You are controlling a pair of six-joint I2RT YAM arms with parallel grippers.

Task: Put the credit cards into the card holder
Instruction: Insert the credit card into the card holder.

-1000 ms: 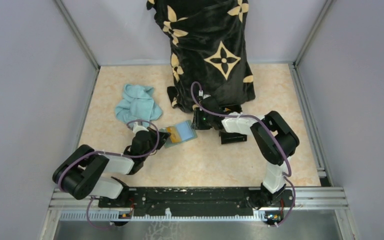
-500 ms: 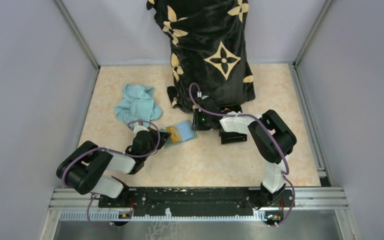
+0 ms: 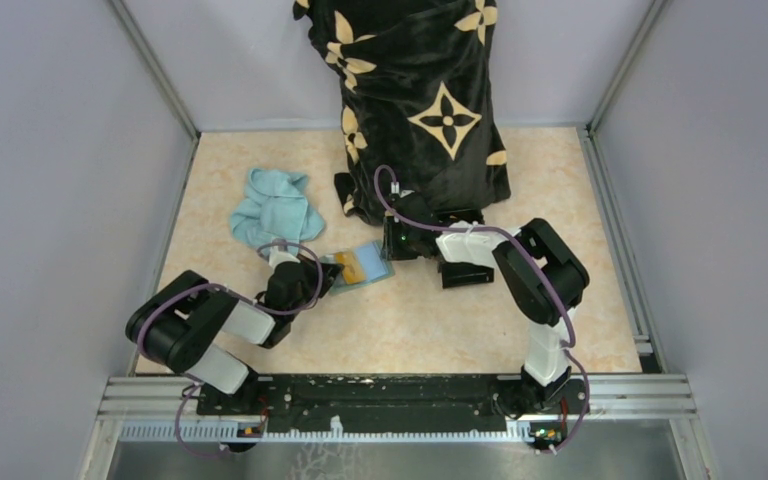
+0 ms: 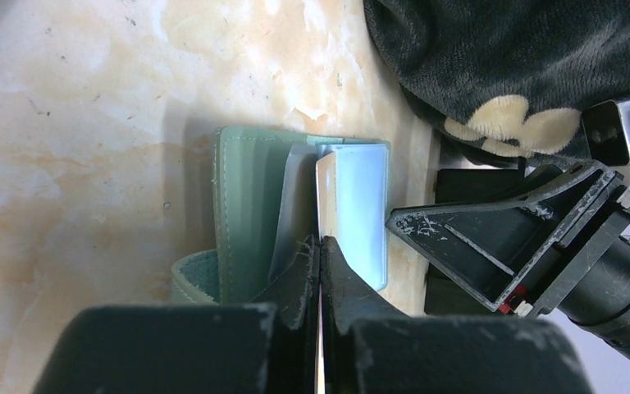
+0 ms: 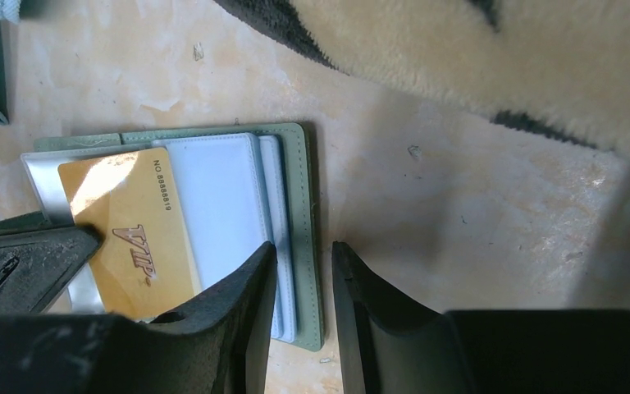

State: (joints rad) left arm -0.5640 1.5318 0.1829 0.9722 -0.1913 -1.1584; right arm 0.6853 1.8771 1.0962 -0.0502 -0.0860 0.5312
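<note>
The sage-green card holder (image 5: 299,189) lies open on the table, its pale blue slots facing up (image 3: 372,262). My left gripper (image 4: 320,242) is shut on a tan-orange credit card (image 5: 127,230) marked VIP. The left wrist view shows that card edge-on (image 4: 325,193), lying over the holder's (image 4: 246,213) slots. Under it a silvery grey sheet (image 5: 41,176) sticks out, either a card or a flap. My right gripper (image 5: 303,250) stands part open over the holder's right edge. One of its fingers is above the slots and the other is above bare table.
A black blanket with tan flowers (image 3: 420,110) hangs from the back wall down to the table, just behind the right gripper. A light blue cloth (image 3: 275,205) lies crumpled at the left. A black box (image 3: 465,275) sits under the right forearm. Grey walls close in both sides.
The left arm's elbow has swung right and forward while its gripper stays at the holder with the card. The right arm has edged slightly left.
</note>
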